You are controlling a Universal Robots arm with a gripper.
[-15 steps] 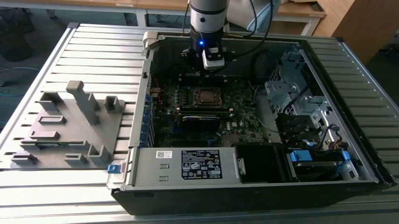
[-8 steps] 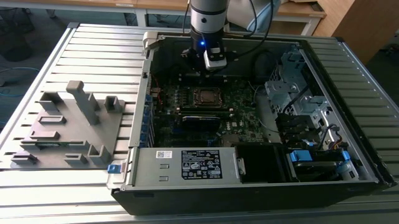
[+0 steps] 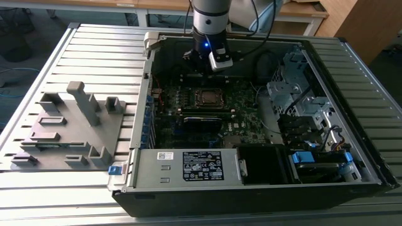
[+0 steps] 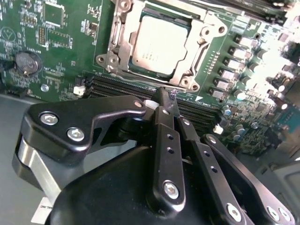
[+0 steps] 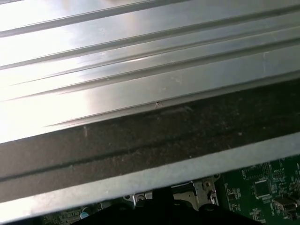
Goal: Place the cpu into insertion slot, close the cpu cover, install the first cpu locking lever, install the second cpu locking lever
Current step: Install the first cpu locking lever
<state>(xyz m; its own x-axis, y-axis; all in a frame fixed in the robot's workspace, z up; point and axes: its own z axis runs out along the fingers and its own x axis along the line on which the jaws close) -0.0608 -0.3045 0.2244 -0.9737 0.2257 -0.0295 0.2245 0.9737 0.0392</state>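
The cpu lies flat in the insertion slot, its dull metal top facing up. The silver cpu cover lies down around it as a frame. In the exterior view the cpu sits mid-board inside the open computer case. My gripper is shut with nothing between its fingertips; it hovers over the black memory slots just beside the socket. In the exterior view the gripper hangs above the board, just behind the socket. How the locking levers stand I cannot tell.
A grey fixture block stands on the slatted table at the exterior view's left. The case holds a power supply in front and a drive cage at the right. The case wall rises close to the wrist.
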